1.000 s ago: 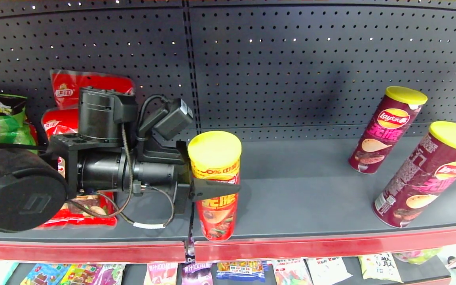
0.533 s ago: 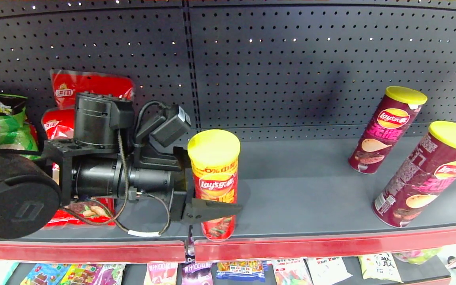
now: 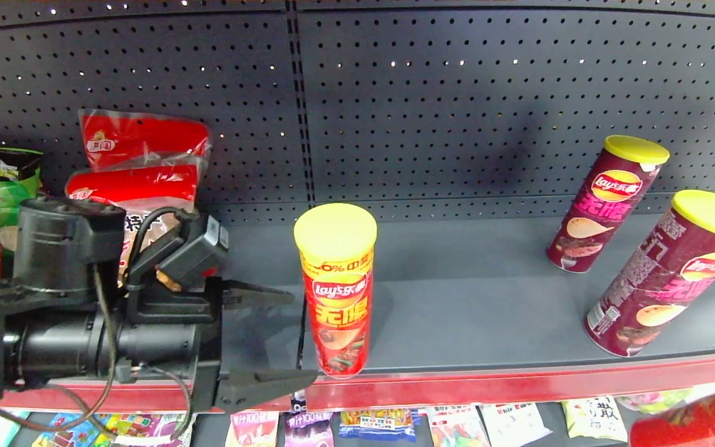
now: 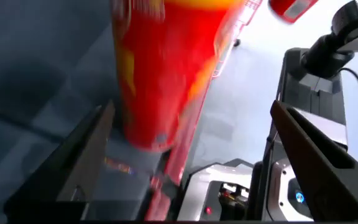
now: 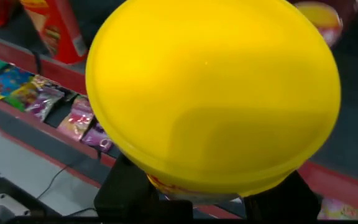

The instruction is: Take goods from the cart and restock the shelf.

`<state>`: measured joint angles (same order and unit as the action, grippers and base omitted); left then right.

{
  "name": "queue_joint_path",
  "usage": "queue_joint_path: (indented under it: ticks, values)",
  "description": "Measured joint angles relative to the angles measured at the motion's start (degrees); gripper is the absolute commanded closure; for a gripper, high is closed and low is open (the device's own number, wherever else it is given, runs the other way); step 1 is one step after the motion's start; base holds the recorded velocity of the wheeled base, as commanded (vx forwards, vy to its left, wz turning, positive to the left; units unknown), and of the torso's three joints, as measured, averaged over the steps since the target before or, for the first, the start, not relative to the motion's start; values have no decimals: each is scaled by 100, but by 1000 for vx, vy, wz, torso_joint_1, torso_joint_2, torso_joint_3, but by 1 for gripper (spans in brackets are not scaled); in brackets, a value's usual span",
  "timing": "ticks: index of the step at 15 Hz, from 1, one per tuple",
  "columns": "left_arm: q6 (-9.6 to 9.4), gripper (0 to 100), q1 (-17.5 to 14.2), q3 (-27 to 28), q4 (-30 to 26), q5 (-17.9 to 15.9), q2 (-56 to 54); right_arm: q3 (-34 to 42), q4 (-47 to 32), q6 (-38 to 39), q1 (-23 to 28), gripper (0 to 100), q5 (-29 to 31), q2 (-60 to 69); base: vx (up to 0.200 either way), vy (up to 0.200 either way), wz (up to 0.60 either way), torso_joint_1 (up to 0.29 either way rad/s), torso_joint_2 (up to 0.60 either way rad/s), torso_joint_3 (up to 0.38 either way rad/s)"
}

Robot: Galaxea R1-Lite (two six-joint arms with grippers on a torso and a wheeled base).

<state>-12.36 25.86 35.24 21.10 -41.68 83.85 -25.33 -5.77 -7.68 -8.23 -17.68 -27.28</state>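
Since the right pincer is clenched on a yellow-lidded second can, low at five o'clock of the head view and short of the shelf, the step in hand looks like bringing up the next tube. At eight o'clock the left pincer gapes wide, released, just beside the red can but apart from it. That can stands upright at the shelf's front lip, near six o'clock. Farther back, two maroon cans stand at three o'clock, and red snack bags lean at ten. Next, I judge, the right arm must clear the lip and set its can upright on bare shelf between them.
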Motion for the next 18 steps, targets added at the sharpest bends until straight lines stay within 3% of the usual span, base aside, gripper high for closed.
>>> queue_joint_path:
  ticks: [2,4,6,8,18]
  values:
    - [68,0,-102,-479,-6,224,-480,-857,33,-26,-696,100,-39,-1034,0,0,0,0,0,0]
    - [273,0,-135,-750,-11,421,-901,-1593,65,-37,-1335,100,5,-1941,0,0,0,0,0,0]
    - [478,0,-148,-896,-57,627,-1296,-2246,200,-80,-1858,100,101,-2789,0,0,0,0,0,0]
    - [544,0,-152,-945,-191,745,-1577,-2814,299,-134,-2209,100,194,-3539,0,0,0,0,0,0]
    - [566,0,-150,-1023,-572,947,-2175,-5207,1271,-327,-2523,100,362,-6828,0,0,0,0,0,0]
